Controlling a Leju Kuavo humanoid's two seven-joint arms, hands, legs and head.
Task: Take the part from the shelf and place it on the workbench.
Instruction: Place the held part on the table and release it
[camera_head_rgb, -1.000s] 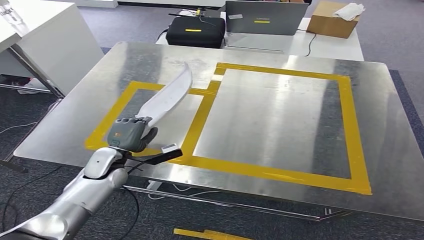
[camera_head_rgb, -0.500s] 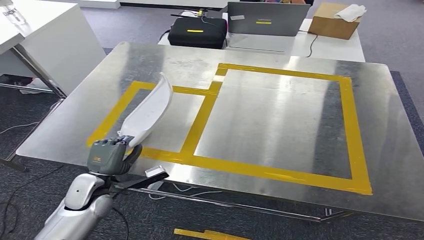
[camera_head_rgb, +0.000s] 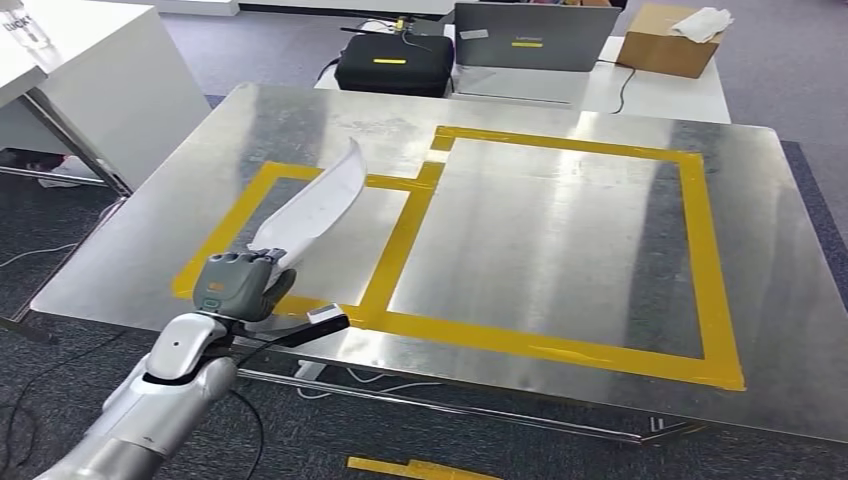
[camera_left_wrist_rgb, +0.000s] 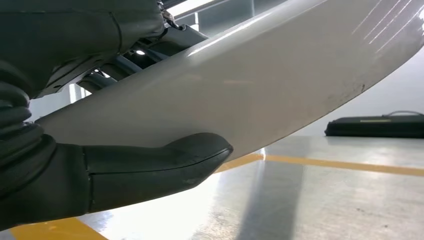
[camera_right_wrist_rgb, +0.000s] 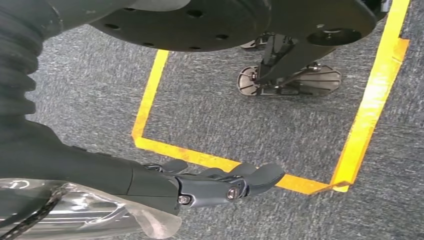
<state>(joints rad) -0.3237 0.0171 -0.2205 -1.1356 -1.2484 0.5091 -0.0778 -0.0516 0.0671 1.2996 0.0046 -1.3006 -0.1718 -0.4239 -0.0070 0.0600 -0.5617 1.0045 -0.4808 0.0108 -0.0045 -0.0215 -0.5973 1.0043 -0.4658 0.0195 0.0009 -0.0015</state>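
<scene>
The left hand (camera_head_rgb: 235, 285) held the long white part (camera_head_rgb: 312, 208) by one end, tilted up over the small yellow tape box (camera_head_rgb: 262, 180) on the worktop (camera_head_rgb: 560, 240), likely its landing spot. The right hand (camera_right_wrist_rgb: 220, 185) hung empty, fingers loosely apart.

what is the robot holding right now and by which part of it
The left hand holds the long curved white part by its near, lower end, the rest rising up over the workbench. The right hand holds nothing, hanging over the carpet.
</scene>
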